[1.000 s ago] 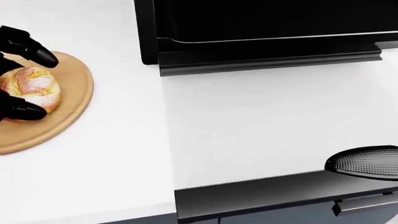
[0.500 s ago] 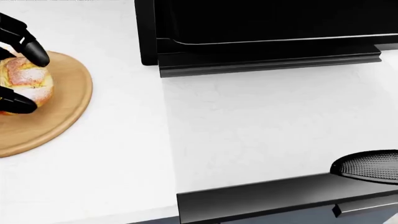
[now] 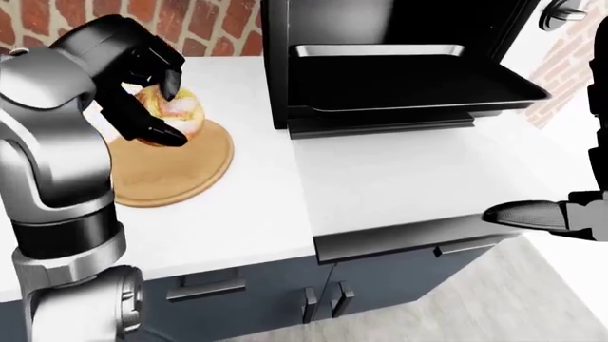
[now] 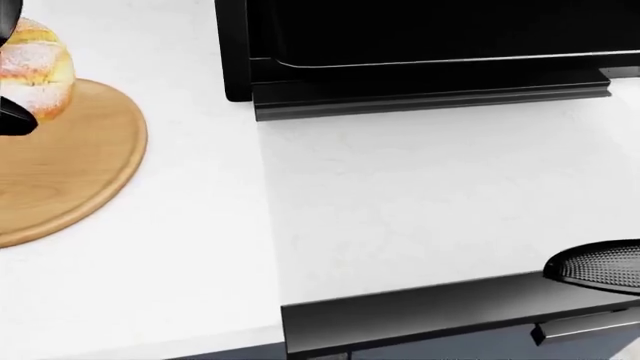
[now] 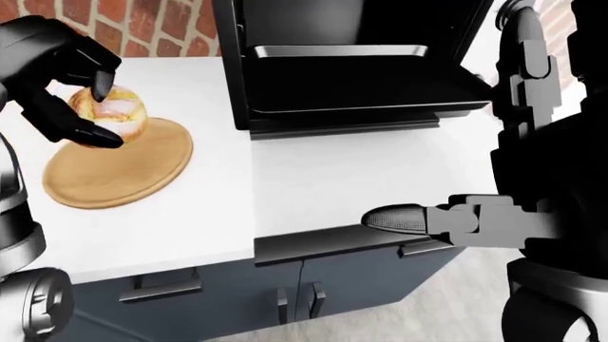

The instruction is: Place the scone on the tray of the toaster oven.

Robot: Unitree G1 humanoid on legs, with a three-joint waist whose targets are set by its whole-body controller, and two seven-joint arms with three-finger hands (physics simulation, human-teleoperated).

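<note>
My left hand [image 3: 171,114] is shut on the scone [image 3: 180,108], a round golden bun dusted white, one finger over its top and one under its side. The scone hangs just above the round wooden board [image 3: 180,174] at the left of the counter; in the head view it shows at the top left edge [image 4: 35,67]. The black toaster oven [image 3: 276,43] stands open to the right of the board, its dark tray [image 3: 408,82] slid out and bare. My right hand [image 5: 408,219] hovers low by the counter's near edge, fingers stretched out and holding nothing.
The white counter [image 4: 420,195] runs from the board to below the oven tray. A dark trim strip [image 4: 420,311] edges it, with grey cabinet doors [image 3: 380,285] underneath. A brick wall [image 3: 219,21] rises behind. White counter lies at the tray's right.
My left hand has lifted the scone off the wooden board, toward the top of the head view. The right hand has hardly shifted.
</note>
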